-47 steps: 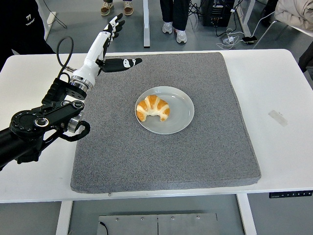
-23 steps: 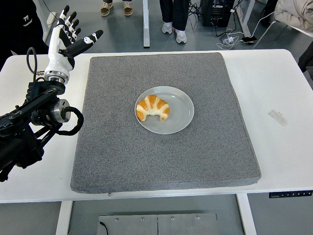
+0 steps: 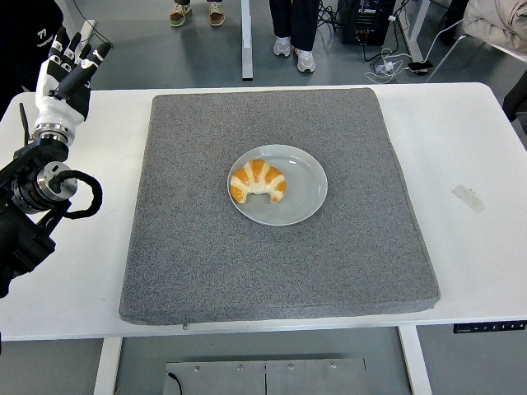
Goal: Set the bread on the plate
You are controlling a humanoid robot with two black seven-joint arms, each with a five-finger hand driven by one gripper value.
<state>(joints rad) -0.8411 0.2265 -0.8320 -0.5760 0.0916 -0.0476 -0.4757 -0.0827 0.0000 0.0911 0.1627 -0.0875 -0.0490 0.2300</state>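
So the croissant [image 3: 258, 181] is sitting on the grey plate [image 3: 300, 202], a bit left of the plate's centre, curved with its tips pointing down toward the near edge. The plate is roughly in the middle of a big grey foam mat [image 3: 272, 263] that covers most of the white bench [image 3: 469, 148].

The left robot hand [image 3: 67, 70] is way off at the far left corner, raised above the bench edge, well apart from the plate. Fingers are spread and pointing up, holding nothing. It's white on the back with black fingertips. The black arm [image 3: 33, 206] below it comes in from the left edge with a loop of black cable by the wrist joint.

There's a small piece of what looks like clear tape [image 3: 468, 198] on the bare bench to the right of the mat, hard to say exactly what it is from up here.

Past the far edge of the bench you can see people's legs and sneakers [image 3: 295, 49] on the floor, plus some cables and a black box [image 3: 366, 20] up top right. A dark sleeve [image 3: 20, 33] shows at the top left corner.
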